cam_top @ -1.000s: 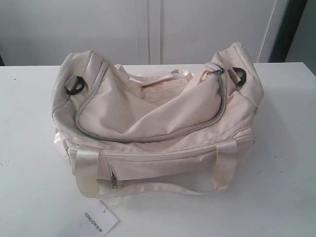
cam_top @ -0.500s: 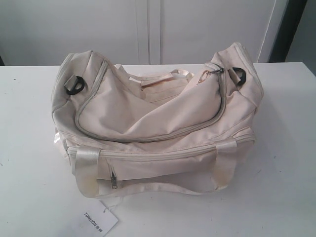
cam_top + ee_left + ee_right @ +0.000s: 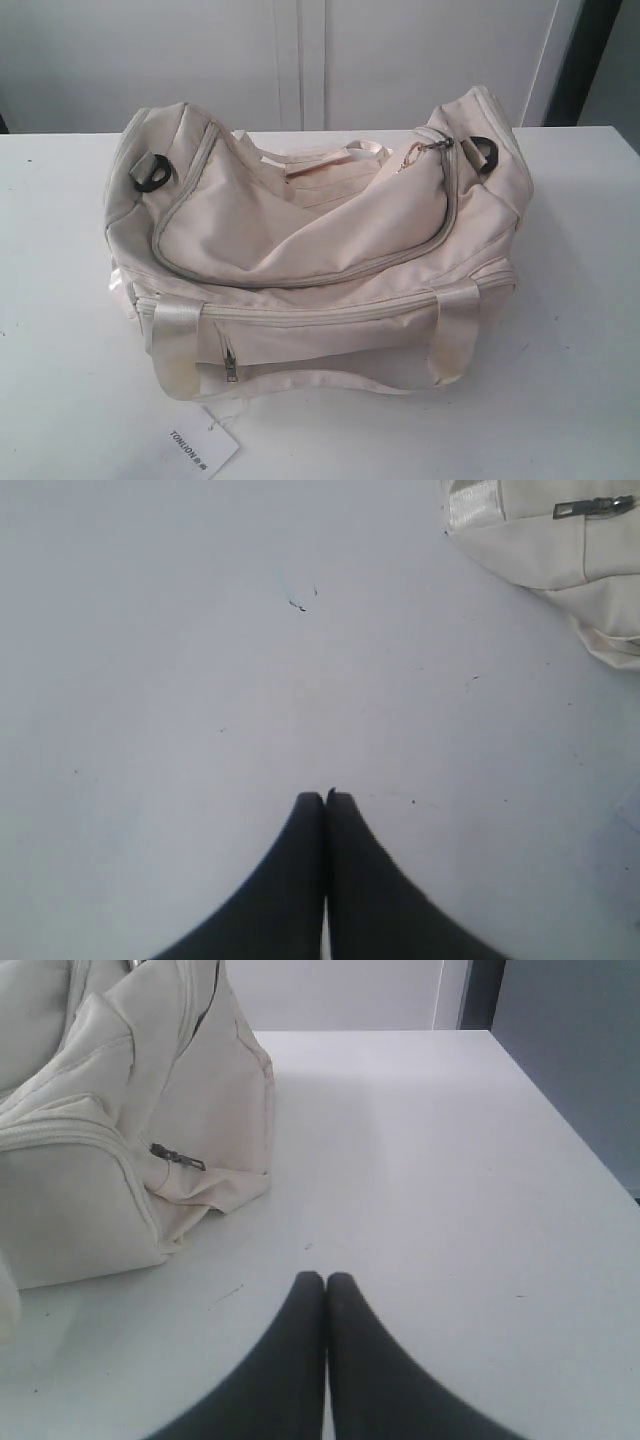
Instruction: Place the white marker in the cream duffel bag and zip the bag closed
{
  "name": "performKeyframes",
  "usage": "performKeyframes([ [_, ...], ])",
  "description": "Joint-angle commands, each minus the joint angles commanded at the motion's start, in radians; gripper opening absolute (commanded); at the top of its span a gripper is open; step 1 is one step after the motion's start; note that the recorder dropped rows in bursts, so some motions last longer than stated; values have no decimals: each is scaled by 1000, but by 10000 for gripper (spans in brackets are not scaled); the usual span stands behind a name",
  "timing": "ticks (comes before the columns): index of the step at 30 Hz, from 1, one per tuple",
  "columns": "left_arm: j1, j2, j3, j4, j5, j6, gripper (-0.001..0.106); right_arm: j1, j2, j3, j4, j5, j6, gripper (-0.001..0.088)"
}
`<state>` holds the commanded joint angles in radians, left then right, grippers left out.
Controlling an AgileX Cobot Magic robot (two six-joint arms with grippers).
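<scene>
Beside the cream duffel bag point(image 3: 330, 235), white tag point(image 3: 203, 450) with "TONLION"; left fingers point(image 3: 290, 880) and right fingers point(image 3: 290, 1360) together

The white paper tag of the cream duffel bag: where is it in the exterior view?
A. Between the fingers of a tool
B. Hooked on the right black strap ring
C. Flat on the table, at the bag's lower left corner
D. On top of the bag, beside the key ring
C: the white paper tag lies flat on the table, just below the left end of the cream duffel bag.
</scene>
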<state>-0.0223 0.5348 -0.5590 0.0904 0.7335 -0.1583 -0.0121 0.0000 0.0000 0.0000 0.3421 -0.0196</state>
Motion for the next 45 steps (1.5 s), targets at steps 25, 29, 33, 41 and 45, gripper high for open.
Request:
performKeyframes([
  [25,-104,-216,156,-59,-157,0,0,0,0,0,0,0,0,0],
  [29,-120,-313,233,-57,-220,0,0,0,0,0,0,0,0,0],
  [33,-120,-400,312,-56,-290,0,0,0,0,0,0,0,0,0],
  [41,-120,-535,452,-56,-322,0,0,0,0,0,0,0,0,0],
  [45,-120,-535,511,-56,-348,0,0,0,0,0,0,0,0,0],
])
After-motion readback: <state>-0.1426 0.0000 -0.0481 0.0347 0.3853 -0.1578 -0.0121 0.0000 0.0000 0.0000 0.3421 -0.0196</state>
